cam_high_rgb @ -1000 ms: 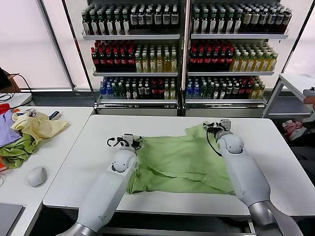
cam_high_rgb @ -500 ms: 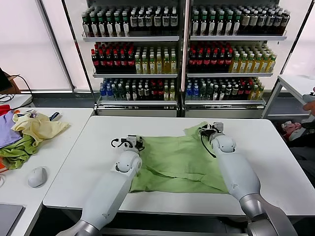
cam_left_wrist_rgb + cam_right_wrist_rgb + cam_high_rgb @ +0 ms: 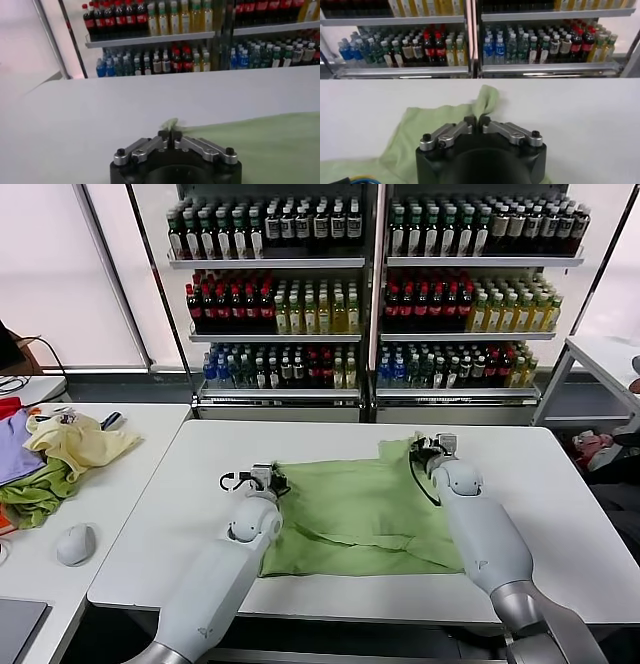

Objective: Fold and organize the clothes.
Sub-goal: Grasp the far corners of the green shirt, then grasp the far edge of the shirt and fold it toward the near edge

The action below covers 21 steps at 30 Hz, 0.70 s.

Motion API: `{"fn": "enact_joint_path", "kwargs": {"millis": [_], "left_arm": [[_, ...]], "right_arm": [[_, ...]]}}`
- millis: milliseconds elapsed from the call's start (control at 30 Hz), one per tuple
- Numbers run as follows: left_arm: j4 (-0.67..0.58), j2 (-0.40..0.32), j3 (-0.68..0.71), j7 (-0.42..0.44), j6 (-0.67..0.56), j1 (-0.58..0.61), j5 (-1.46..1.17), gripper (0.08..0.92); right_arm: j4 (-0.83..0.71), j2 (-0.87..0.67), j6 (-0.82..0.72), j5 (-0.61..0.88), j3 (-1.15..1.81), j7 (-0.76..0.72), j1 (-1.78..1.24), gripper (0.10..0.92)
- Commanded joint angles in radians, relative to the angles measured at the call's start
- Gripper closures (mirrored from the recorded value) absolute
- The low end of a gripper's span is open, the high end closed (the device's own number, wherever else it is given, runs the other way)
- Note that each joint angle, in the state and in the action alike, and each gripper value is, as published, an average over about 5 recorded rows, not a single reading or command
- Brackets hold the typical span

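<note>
The shirt [image 3: 360, 509] lies flat mid-table [image 3: 560, 484], each far corner pinched in closed jaws — left gripper [image 3: 268, 478] at far-left, right gripper [image 3: 432, 448] at far-right — so uneven pulling, I judge, could slip a corner and skew the fold.

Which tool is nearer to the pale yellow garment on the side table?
Left. The left tool grips the green shirt at the edge toward the yellow garment; the right tool grips its far edge.
</note>
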Motion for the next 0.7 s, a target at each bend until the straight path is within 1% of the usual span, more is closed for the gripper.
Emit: {"fn": "enact_joint_path", "kwargs": {"millis": [33,233,433,567,700], "left_arm": [[-0.290,0.084,-0.018,0.002,-0.106,0.109,-0.062,0.906],[-0.460,0.131,-0.037,0.005,-0.105,0.193,-0.098,0.906],[-0.589,0.178,-0.064,0.008,-0.089,0.285,-0.126,0.906],[-0.652,0.210,-0.073,0.012,-0.070,0.361,-0.124,0.906],[-0.679,0.230,-0.076,0.016,-0.046,0.423,-0.103,0.906]], "right_arm": [[0.365,-0.087,0.055,0.052,0.033,0.006,-0.161,0.906],[0.597,-0.147,0.038,0.083,0.107,0.013,-0.309,0.906],[0.799,-0.184,0.014,0.092,0.227,0.018,-0.496,0.906],[0.900,-0.185,-0.011,0.091,0.307,0.025,-0.639,0.906],[0.970,-0.172,-0.039,0.077,0.366,0.043,-0.755,0.906]]}}
